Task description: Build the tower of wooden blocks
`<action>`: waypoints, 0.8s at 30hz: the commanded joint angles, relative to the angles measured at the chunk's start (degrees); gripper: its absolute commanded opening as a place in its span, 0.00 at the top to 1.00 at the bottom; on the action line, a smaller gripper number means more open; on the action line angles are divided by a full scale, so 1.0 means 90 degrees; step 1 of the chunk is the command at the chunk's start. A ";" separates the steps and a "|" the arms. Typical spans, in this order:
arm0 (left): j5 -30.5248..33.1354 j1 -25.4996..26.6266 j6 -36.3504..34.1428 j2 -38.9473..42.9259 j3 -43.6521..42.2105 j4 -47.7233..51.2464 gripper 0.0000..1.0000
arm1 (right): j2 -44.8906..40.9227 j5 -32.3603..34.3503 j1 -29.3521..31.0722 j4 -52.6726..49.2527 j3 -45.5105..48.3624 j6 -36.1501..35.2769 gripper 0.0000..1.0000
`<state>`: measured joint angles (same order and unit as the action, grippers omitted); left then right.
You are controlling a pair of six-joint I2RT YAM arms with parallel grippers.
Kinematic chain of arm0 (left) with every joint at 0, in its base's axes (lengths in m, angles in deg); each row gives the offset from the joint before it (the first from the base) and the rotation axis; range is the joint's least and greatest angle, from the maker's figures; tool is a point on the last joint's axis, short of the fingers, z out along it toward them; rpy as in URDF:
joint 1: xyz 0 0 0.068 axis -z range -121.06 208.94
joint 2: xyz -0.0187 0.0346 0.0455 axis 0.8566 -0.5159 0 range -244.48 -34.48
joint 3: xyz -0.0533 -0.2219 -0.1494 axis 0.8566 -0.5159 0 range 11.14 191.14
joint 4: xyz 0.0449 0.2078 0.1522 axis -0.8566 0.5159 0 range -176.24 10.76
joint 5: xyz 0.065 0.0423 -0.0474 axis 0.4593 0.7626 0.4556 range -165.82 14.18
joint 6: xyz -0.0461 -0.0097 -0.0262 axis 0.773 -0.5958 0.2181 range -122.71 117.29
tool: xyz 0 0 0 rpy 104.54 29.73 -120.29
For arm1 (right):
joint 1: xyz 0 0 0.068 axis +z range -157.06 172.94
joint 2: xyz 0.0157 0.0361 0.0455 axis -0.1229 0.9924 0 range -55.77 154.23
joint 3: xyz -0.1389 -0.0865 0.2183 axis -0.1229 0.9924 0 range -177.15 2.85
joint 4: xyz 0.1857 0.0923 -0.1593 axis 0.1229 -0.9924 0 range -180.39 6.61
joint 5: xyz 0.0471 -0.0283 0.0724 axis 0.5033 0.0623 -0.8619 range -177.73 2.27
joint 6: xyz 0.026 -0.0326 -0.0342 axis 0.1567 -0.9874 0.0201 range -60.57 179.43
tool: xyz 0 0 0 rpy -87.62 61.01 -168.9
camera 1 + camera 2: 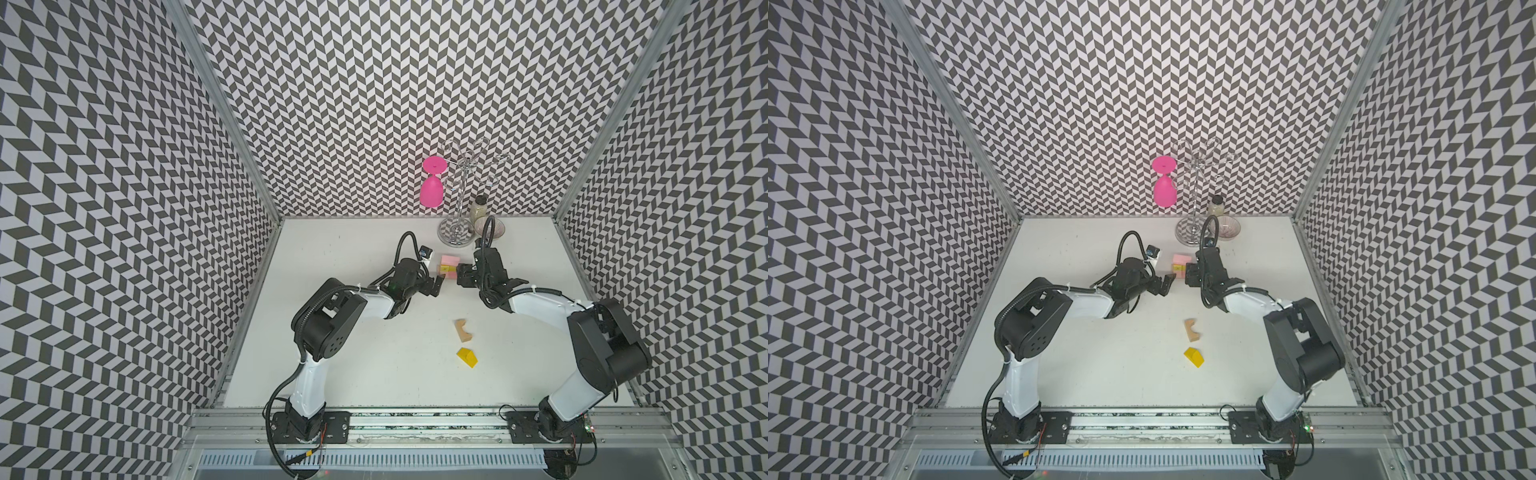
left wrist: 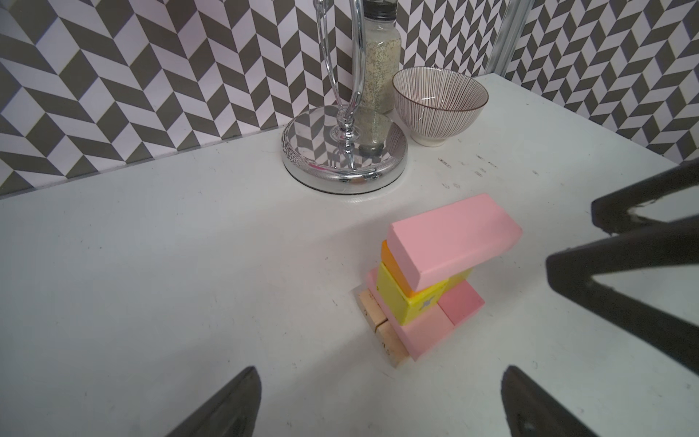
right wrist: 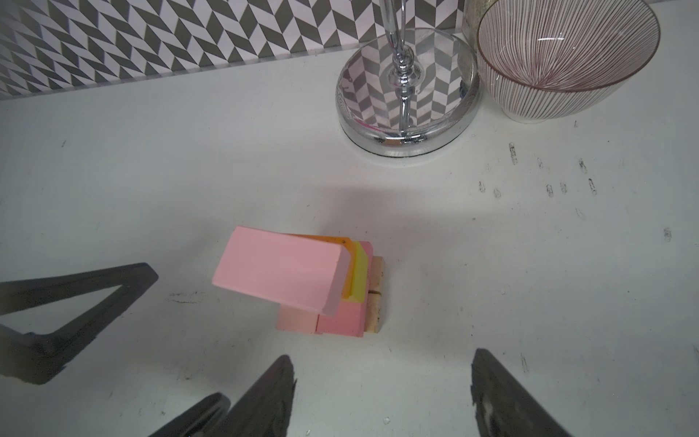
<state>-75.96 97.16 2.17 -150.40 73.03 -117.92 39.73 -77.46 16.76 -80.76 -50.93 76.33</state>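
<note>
Chevron-patterned walls [image 1: 124,208] enclose a white table [image 1: 374,382]. In both top views the tower [image 1: 448,264] stands toward the far side, between the left gripper [image 1: 437,286] and the right gripper [image 1: 460,276]. An arch [image 1: 462,329] and a roof piece [image 1: 467,357] lie nearer, well apart from it.

Left wrist view: on the scuffed tabletop, the left fingers [image 2: 242,405] are spread wide and empty, with the tower beyond them.

Right wrist view: the right fingers [image 3: 272,397] are parted and hold nothing. The tower's top pink bar [image 3: 280,272] overhangs the stack.
</note>
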 commanded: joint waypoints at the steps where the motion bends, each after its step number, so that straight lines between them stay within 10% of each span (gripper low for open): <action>1: 0.0070 -0.0062 0.0091 -0.0132 0.0214 0.0053 0.01 | 0.0286 0.0151 0.0025 -0.0119 -0.0348 -0.0005 0.28; 24: 0.0270 -0.0113 0.0024 -0.0306 0.0571 0.0329 0.01 | 0.0868 0.0559 -0.0001 -0.0635 -0.0987 0.0250 0.29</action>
<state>-74.39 96.41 2.52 -152.01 76.00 -115.65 46.84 -73.62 16.76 -87.19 -58.51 77.95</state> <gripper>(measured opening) 0.990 0.709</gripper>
